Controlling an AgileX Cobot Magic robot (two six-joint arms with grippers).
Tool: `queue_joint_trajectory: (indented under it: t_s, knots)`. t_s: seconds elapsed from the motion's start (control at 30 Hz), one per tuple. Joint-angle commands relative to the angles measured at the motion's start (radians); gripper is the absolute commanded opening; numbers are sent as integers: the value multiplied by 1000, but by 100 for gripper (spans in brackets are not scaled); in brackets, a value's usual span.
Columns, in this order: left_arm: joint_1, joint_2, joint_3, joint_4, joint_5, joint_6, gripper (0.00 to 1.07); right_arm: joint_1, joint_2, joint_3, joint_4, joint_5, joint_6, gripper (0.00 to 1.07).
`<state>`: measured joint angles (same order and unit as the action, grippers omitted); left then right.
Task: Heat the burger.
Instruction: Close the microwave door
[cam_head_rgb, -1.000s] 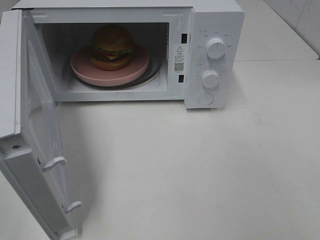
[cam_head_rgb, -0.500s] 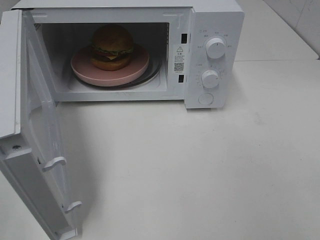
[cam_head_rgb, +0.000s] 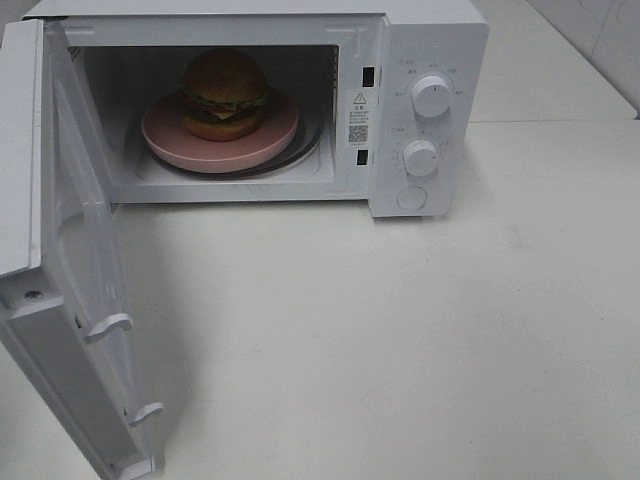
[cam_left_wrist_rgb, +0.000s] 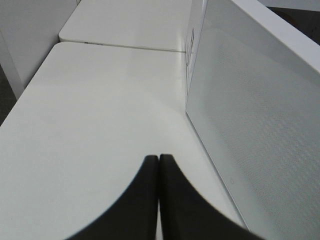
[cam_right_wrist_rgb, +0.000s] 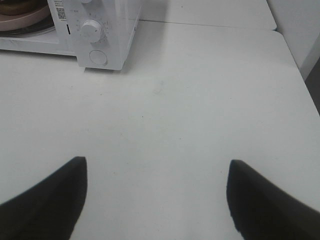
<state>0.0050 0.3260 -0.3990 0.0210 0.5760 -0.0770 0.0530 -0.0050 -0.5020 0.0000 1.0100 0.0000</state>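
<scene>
A: A plain white table (cam_head_rgb: 400, 350) fills the scene, and nearest in, both tools are found high over it. The left gripper (cam_left_wrist_rgb: 159, 161) is seen with its black fingers pressed together and nothing pinched between them. The right gripper (cam_right_wrist_rgb: 156, 162) is held spread wide and empty.

B: Next out, the door (cam_head_rgb: 75, 250) is noted standing open, its free edge at seven o'clock in the high view. From the left wrist, its outer face is seen just beside the closed fingers; no contact can be made out.

A: So closing it is judged to be the step in hand. The closed tips are best laid flat on that outer face, near the free edge. An arc toward one o'clock should then be followed until the latch is caught.

B: Farther back, at eleven o'clock, the burger (cam_head_rgb: 224, 92) is seen inside the microwave (cam_head_rgb: 430, 40), centred on the pink plate (cam_head_rgb: 165, 140). Clearance for the door looks ample. The upper knob (cam_head_rgb: 431, 96), at three o'clock of the cavity, is to be turned only afterwards.
</scene>
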Motion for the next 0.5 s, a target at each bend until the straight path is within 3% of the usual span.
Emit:
queue_joint_trajectory:
  t_s: [0.03,0.17,0.2,0.5]
  knots:
    - [-4,55,50,-9,-196,-6,0,-6,-26,3,0,-18,-9,76]
    - [-4,113,106,-21,-402,-6,0,-6,-26,3,0,-18,-9,76]
    - [-4,159,135,-21,-542,-5,0,-6,-26,3,0,-18,-9,76]
    - [-5,370,176,3,-884,-6,0,-6,-26,3,0,-18,-9,76]
